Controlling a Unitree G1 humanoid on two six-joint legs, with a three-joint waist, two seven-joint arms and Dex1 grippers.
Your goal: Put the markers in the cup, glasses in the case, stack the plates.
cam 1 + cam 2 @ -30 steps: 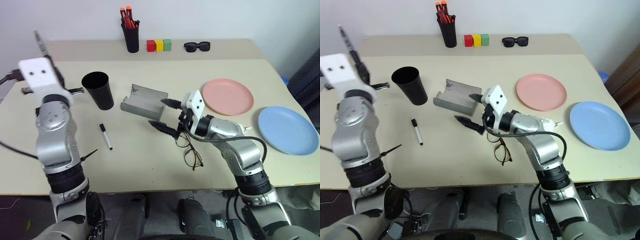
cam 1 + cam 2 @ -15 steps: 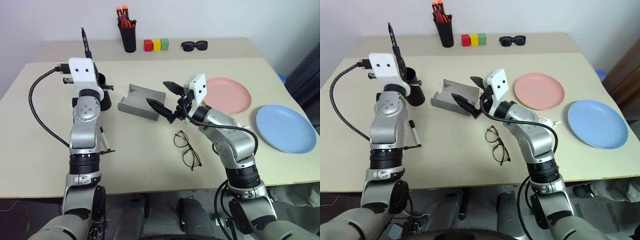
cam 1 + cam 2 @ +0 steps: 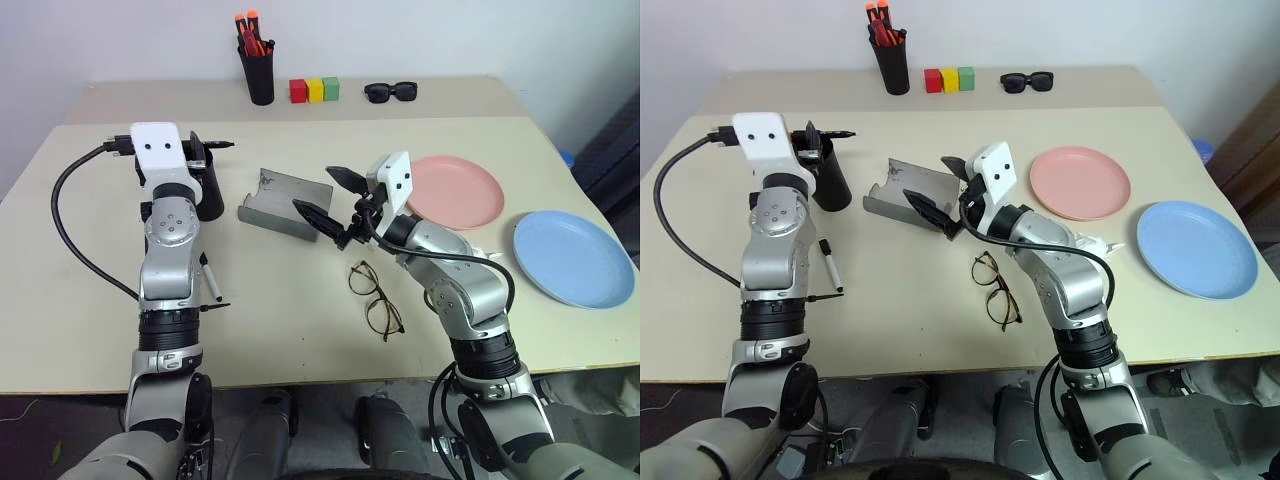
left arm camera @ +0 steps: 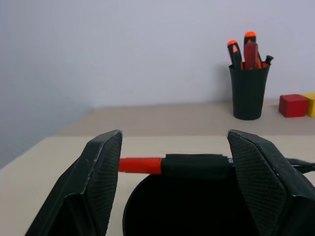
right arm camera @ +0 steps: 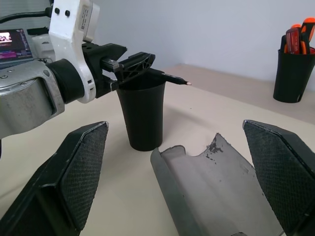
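Hovering over the mouth of the black cup [image 4: 197,206], the left gripper [image 4: 174,164] has its two fingers spread apart. Between them, the black marker with the red end [image 4: 192,165] lies level across the cup's rim; whether either finger touches it cannot be told. In the right wrist view this marker's tip [image 5: 187,83] sticks out past the cup's rim, on the side toward the grey case [image 5: 216,187]. The white marker [image 3: 830,266] lies flat on the table [image 3: 300,340] beside the left forearm, near the cup's base and apart from the gripper.

The right gripper [image 3: 328,200] is held wide open and empty above the near end of the grey case [image 3: 285,202], one finger over the case's edge and the other just off it. The case lies open, trough up, between the cup and the pink plate [image 3: 455,190]. The wire-framed glasses [image 3: 375,300] lie unfolded on the table beside the right forearm, nearer the robot than the case and clear of the fingers.

The pink plate and the light blue plate [image 3: 572,258] sit side by side on the robot's right, apart from each other and unstacked. Along the far edge stand a pen holder with orange-handled tools [image 3: 260,65], three coloured blocks [image 3: 315,90] and black sunglasses [image 3: 392,92].
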